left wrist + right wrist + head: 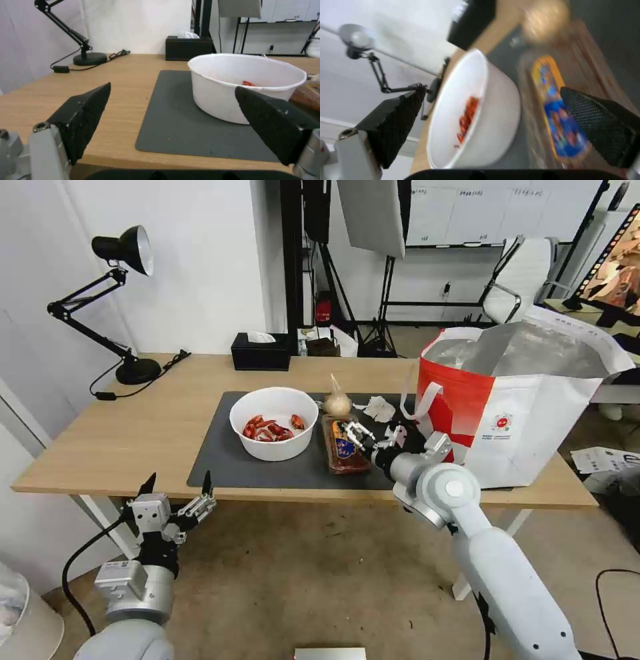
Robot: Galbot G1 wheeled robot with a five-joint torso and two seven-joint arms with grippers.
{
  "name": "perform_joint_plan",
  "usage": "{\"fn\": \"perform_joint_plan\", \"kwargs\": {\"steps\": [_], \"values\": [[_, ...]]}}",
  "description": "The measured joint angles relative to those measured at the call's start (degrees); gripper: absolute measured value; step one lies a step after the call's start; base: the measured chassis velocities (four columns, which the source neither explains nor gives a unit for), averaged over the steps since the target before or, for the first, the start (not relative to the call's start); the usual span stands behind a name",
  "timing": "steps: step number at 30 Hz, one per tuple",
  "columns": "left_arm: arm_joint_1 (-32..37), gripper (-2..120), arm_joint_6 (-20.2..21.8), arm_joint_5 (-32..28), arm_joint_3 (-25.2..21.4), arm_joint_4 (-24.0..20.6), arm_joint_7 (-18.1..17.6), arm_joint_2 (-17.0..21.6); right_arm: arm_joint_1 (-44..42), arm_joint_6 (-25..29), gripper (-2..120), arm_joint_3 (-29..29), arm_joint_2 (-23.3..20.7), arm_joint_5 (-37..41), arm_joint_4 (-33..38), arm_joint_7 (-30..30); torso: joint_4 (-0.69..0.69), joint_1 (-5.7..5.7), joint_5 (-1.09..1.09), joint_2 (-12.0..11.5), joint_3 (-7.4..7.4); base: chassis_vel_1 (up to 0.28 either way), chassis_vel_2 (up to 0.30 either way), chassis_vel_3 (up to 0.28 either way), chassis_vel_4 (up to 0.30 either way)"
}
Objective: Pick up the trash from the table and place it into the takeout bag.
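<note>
Red-scrapped clear tray [345, 447] on the mat beside the white bowl [274, 423] is approached by the open-jawed right gripper [375, 434], the takeout bag [520, 407] standing gaping alongside for loading, while the left gripper [175, 488] is held open off the table [120, 433] edge

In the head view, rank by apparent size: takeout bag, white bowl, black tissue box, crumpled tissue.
1. takeout bag
2. white bowl
3. black tissue box, though it sits farther back
4. crumpled tissue
</note>
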Motion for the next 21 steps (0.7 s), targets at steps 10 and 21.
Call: {"fn": "perform_joint_plan", "kwargs": {"steps": [10,21], "values": [[-0.56,100,0.00,-0.17,0.14,0.51,-0.02,0.66,7.65,4.56,84,-13.45,-9.43,-42.73,-10.84,-27.44,0.00,0.00,-0.01,0.00,0.00,0.000,0.000,0.000,0.000],[-1.84,100,2.97,-12.50,0.83,-0.06,0.00,4.68,15.54,8.11,37,-19.46,-11.17,-53.80,-22.46,-42.99,0.00,0.00,0.00,0.00,0.01,0.000,0.000,0.000,0.000]]}}
